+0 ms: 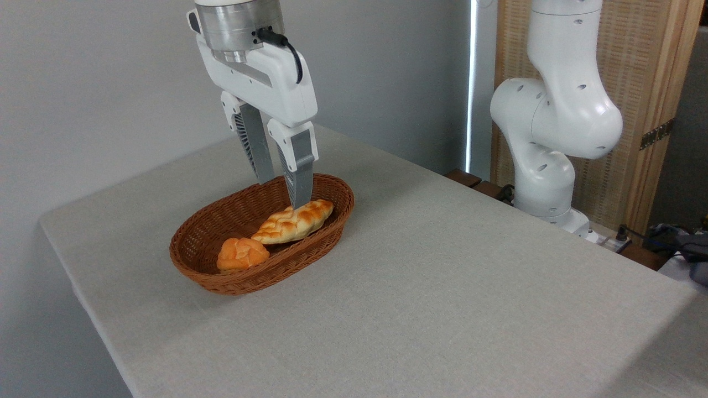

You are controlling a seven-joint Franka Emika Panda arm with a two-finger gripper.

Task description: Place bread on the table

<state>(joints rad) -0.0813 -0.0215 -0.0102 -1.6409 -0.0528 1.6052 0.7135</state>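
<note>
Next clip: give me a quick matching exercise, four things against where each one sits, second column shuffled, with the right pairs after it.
Things:
1. braided bread
2. round orange bun
3. wicker basket
4. claw

Places:
A. on the grey table, left of its middle
B. at the basket's near left end
C. above the basket, fingers apart and pointing down
D. lying along the basket's right half, under one fingertip

Pairs: 1-D, 2-B, 3-A, 4-C
</note>
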